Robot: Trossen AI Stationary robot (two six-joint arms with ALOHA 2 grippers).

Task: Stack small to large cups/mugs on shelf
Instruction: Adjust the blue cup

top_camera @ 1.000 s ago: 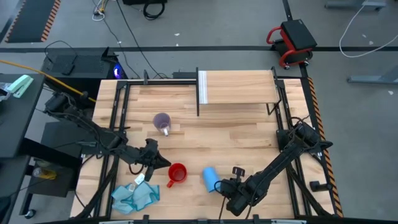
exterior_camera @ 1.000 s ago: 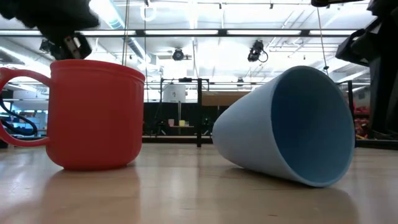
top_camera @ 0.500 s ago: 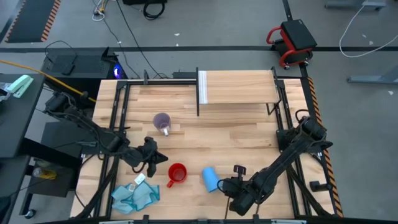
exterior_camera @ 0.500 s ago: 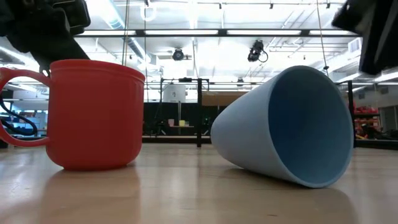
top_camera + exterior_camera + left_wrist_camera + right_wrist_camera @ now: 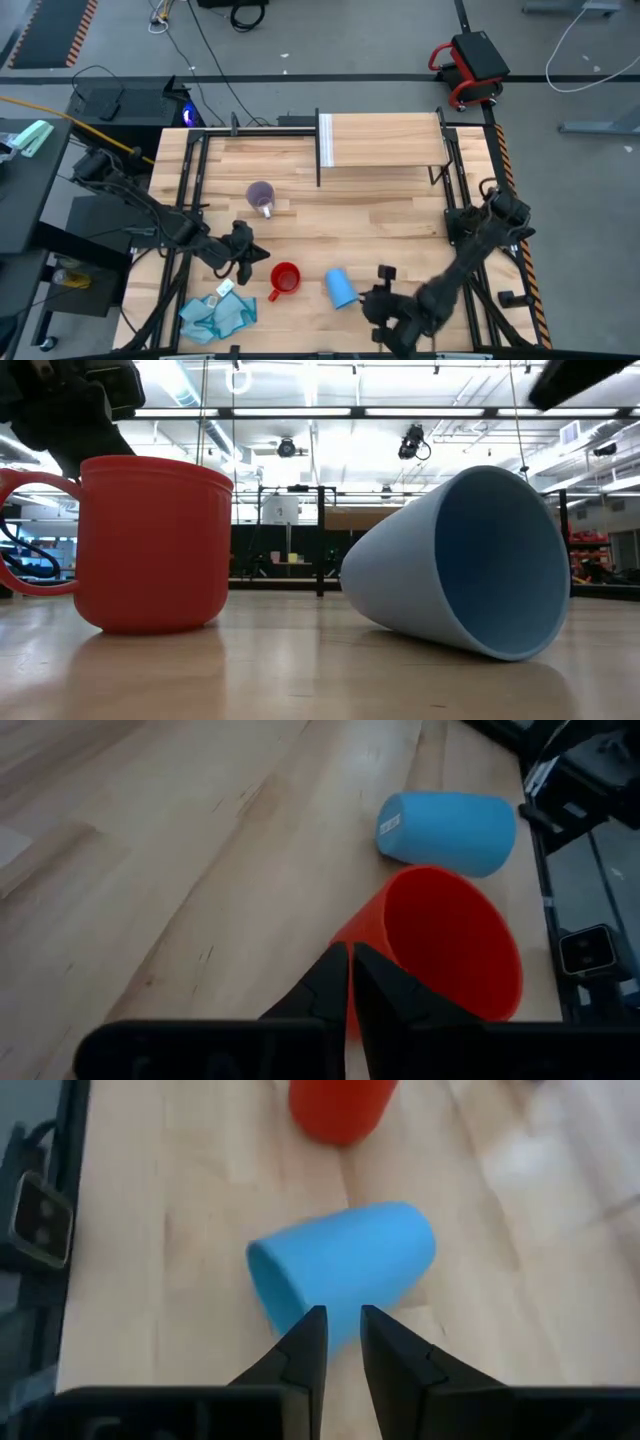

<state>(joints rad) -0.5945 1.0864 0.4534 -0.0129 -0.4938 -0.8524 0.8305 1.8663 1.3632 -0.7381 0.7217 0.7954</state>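
The red mug (image 5: 285,278) stands upright on the tabletop near the front, its handle toward the near left. The light-blue cup (image 5: 340,288) lies on its side right of it, its mouth toward the near edge (image 5: 495,560). The purple-grey mug (image 5: 261,195) stands upright farther back. The shelf (image 5: 385,140) is at the far edge, with nothing on it. My left gripper (image 5: 349,960) is shut, just left of the red mug (image 5: 440,940). My right gripper (image 5: 343,1325) hovers right of the blue cup (image 5: 345,1275), its fingers a narrow gap apart.
A crumpled light-blue cloth (image 5: 215,315) with a small white tag lies at the near left corner. Dark metal frame rails run along both table sides (image 5: 190,200). Bare wood lies between the mugs and the shelf.
My right gripper has risen beside the light-blue cup, out of the low view. The cup has stayed on its side in the same place. The red mug has not moved.
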